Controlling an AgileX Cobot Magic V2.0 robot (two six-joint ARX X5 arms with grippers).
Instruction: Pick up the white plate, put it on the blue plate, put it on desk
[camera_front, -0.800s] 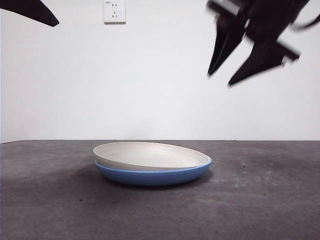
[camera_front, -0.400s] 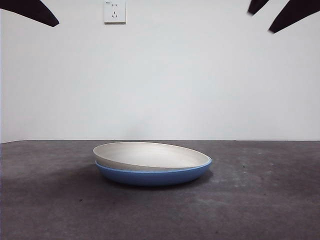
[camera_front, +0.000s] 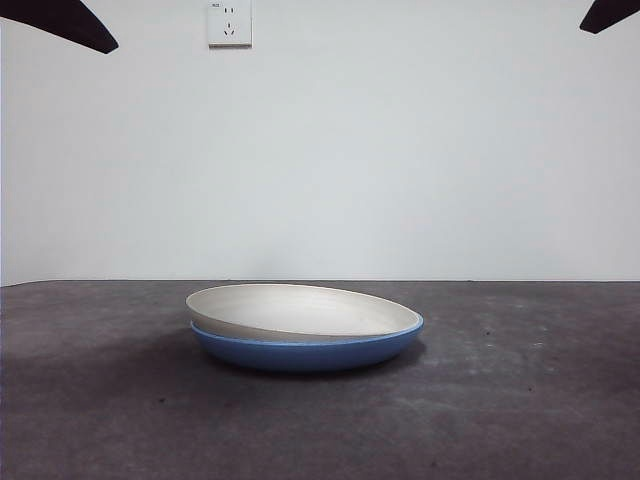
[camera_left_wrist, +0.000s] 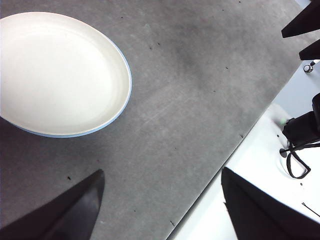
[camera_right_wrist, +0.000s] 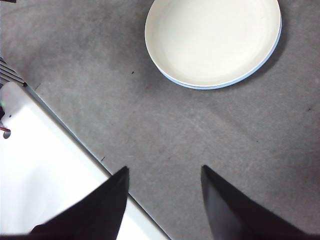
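The white plate (camera_front: 300, 311) lies nested, slightly tilted, in the blue plate (camera_front: 305, 352) on the dark grey desk (camera_front: 520, 400). In the left wrist view the white plate (camera_left_wrist: 57, 75) shows with only a thin blue rim (camera_left_wrist: 117, 112) around it. It shows the same way in the right wrist view (camera_right_wrist: 215, 40). My left gripper (camera_left_wrist: 162, 197) is open and empty, high and off to one side of the plates. My right gripper (camera_right_wrist: 165, 195) is open and empty, raised high away from the plates. In the front view the arms show only as black tips at the top corners.
A wall socket (camera_front: 229, 22) sits on the white back wall. The desk's edge and a white base (camera_left_wrist: 260, 170) show in the left wrist view, and a white base (camera_right_wrist: 45, 170) shows beyond the desk's edge in the right wrist view.
The dark gripper at the upper right of the front view has risen and withdrawn to the top right corner. The plates have not moved.
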